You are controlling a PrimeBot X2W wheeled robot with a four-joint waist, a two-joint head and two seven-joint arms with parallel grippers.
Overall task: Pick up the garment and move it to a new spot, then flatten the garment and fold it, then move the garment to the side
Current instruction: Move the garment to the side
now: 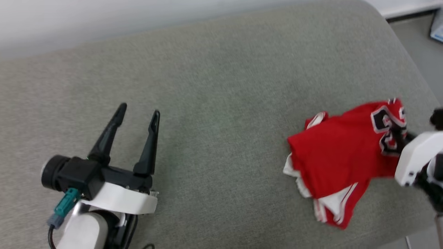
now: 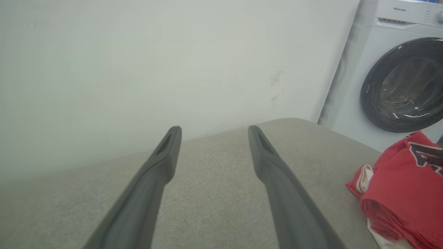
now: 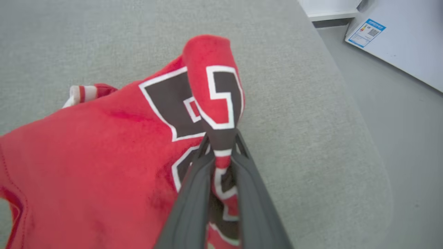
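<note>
my right gripper [image 3: 221, 147] pinches one fold of the bright red soft jersey [image 3: 86, 148]; left gripper [image 1: 138, 114] sits open. thin bite could slip mid-lift.

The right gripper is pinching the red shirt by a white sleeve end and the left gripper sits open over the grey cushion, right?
Not quite. The right wrist view shows the right gripper pinching the red shirt at a fold with black, white-edged lettering, not a white sleeve end. The left gripper does sit open over the grey cushion.
</note>
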